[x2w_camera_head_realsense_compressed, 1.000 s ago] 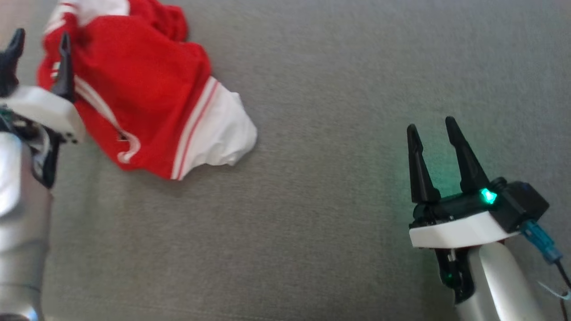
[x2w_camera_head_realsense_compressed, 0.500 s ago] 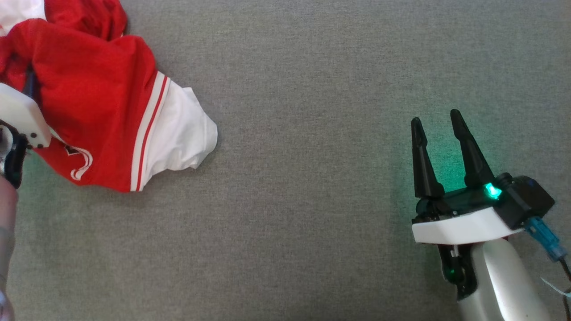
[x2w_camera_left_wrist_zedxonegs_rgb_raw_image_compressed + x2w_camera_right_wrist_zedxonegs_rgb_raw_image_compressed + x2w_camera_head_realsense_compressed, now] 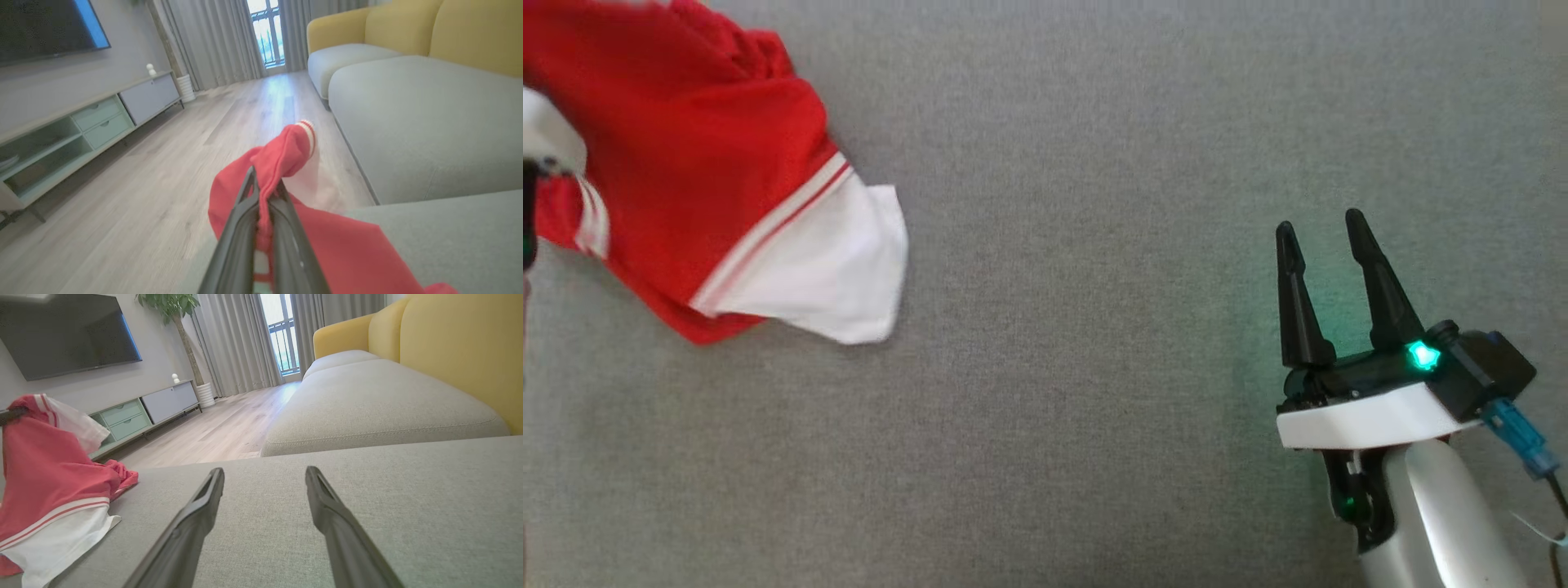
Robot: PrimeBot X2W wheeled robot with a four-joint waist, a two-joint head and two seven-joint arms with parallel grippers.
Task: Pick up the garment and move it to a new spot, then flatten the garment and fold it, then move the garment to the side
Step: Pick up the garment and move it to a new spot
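Note:
The garment [image 3: 686, 171] is red with white striped trim and a white panel; it hangs lifted at the far left of the head view, its lower end draping to the grey cushion. In the left wrist view my left gripper [image 3: 264, 185] is shut on a pinched fold of the garment [image 3: 282, 157], the red cloth bunched between the two dark fingers. The right wrist view shows the garment [image 3: 45, 477] hanging at its left. My right gripper [image 3: 1323, 233] stands open over bare cushion at the lower right, far from the cloth; its fingers [image 3: 196, 514] are spread with nothing between them.
I work over a grey fabric sofa seat [image 3: 1078, 327]. Beyond its edge lie a wood floor [image 3: 143, 171], a low TV cabinet [image 3: 139, 412] with a wall screen, and yellow sofa backs [image 3: 461, 347]. Another grey seat section [image 3: 429, 122] runs alongside.
My left gripper closed on the red cloth and raised it; the garment now hangs lifted instead of lying crumpled. The head camera has shifted. The right gripper holds the same pose.

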